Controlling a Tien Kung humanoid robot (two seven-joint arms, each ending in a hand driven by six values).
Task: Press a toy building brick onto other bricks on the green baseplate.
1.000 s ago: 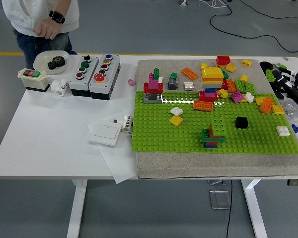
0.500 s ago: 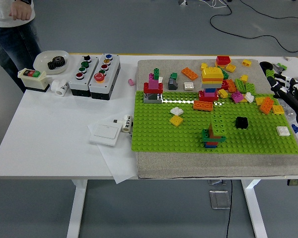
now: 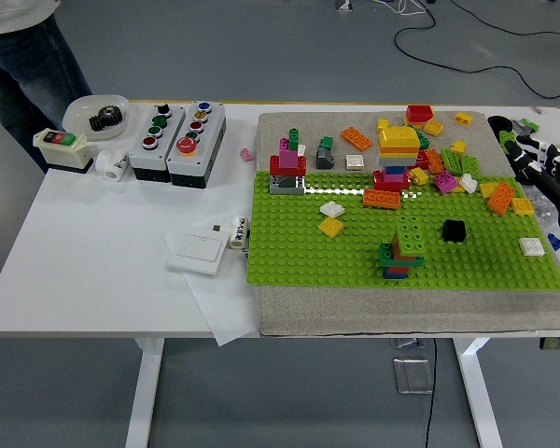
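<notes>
The green baseplate [image 3: 355,257] lies on a grey mat. Near its middle stands a small stack [image 3: 401,247] with a green brick on top of brown, red and blue ones. Also on the plate are a black brick [image 3: 455,230], a white brick [image 3: 532,246], a yellow brick [image 3: 331,226] and an orange brick [image 3: 381,198]. A red, pink and grey tower [image 3: 287,170] and a yellow-orange tower [image 3: 398,149] stand at the plate's back edge. My right hand [image 3: 534,168] hovers at the mat's right edge, fingers spread, holding a green brick at its fingertips. The left hand is out of sight.
Several loose bricks [image 3: 448,159] lie on the mat behind the plate. At the left are two button boxes [image 3: 177,131], a bowl with a gear [image 3: 98,114], a switch box [image 3: 61,147], a white plate switch [image 3: 196,250] and paper. A person [image 3: 28,37] stands at the far left corner.
The person has stepped to the left, away from the table's back edge. My right hand has drawn back slightly towards the right edge.
</notes>
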